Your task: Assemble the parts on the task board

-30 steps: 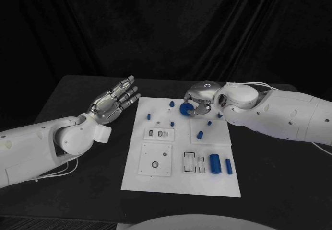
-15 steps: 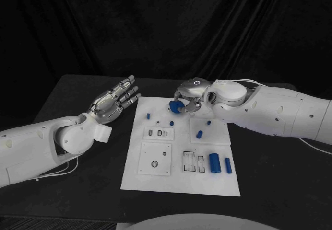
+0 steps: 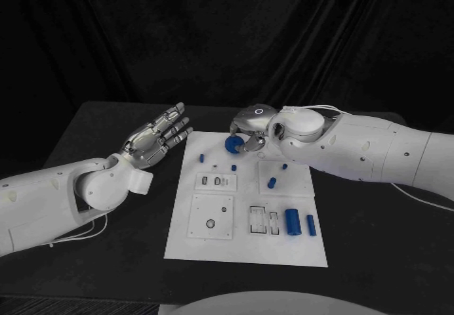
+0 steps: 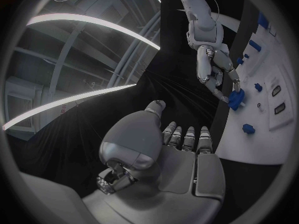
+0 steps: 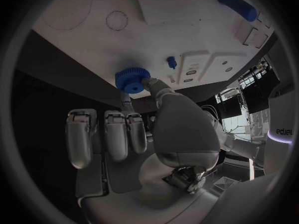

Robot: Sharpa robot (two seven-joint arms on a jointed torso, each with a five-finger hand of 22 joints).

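while the left hand [image 3: 156,139] lies spread, right hand [image 3: 254,128] pinches a blue gear [image 3: 231,144].

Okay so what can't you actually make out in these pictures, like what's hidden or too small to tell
- Head view: the right hand covers a small part of the blue gear, so the grip is unclear there.
- Head view: small blue pegs on the task board are too small to tell their shape.
- Right wrist view: a long blue part lies near the circle's rim, bent by the lens.
- Left wrist view: the left hand hides the table beneath it.
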